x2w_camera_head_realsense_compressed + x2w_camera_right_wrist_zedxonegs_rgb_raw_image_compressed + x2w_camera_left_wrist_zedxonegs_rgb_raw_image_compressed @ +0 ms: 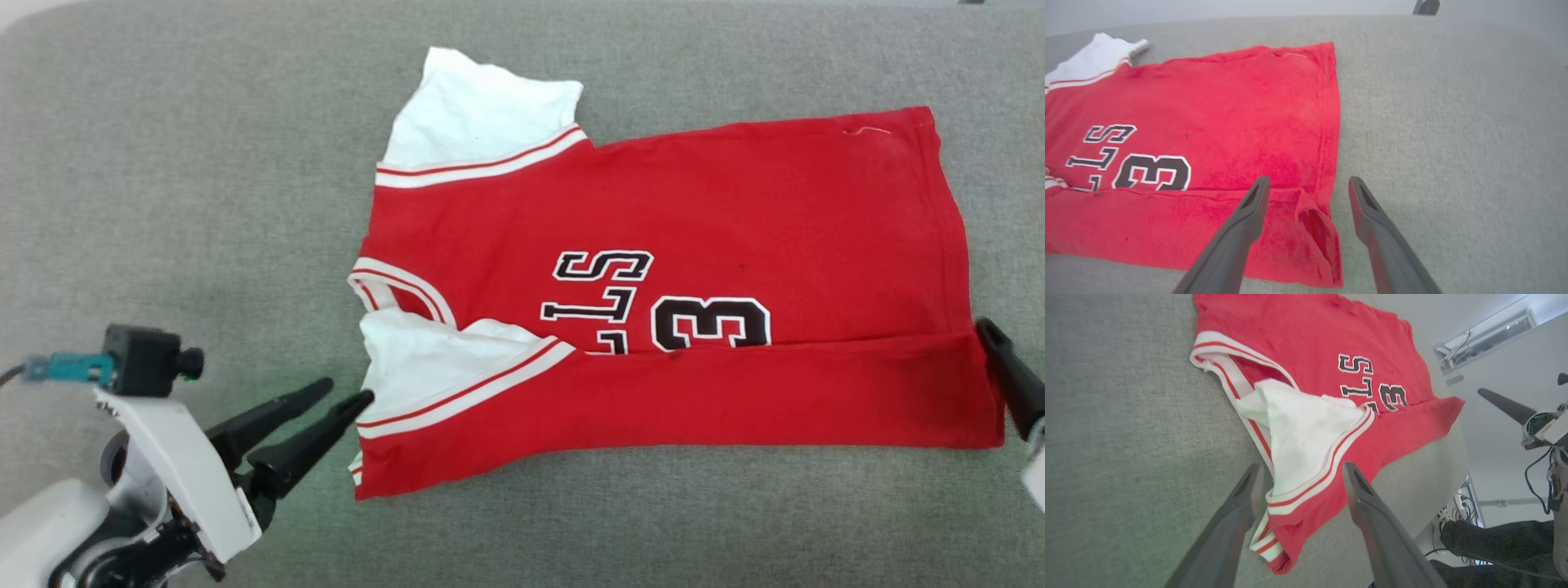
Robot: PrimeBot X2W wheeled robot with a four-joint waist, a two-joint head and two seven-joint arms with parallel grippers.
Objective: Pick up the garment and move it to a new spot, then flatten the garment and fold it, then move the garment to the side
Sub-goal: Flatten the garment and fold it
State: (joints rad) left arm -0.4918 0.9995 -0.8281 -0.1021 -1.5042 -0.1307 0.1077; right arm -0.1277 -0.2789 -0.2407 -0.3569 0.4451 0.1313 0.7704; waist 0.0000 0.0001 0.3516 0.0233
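Red shirt [694, 212] lies flat on the grey fabric table [163, 163], its near long edge folded over the lettering. Left gripper [347, 390] and right gripper [1309, 179], one at each end of that fold, stand with jaws apart, holding nothing. Folding appears to be in hand. The next move probably calls for grasping the far edge. Cables [1537, 477] hang past the table.

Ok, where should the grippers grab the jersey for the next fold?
Probably the far corners of the garment: left gripper from the collar end, by the still spread white sleeve, right gripper from the hem end. The near edge is doubled over, straight, and both open grippers flank it.
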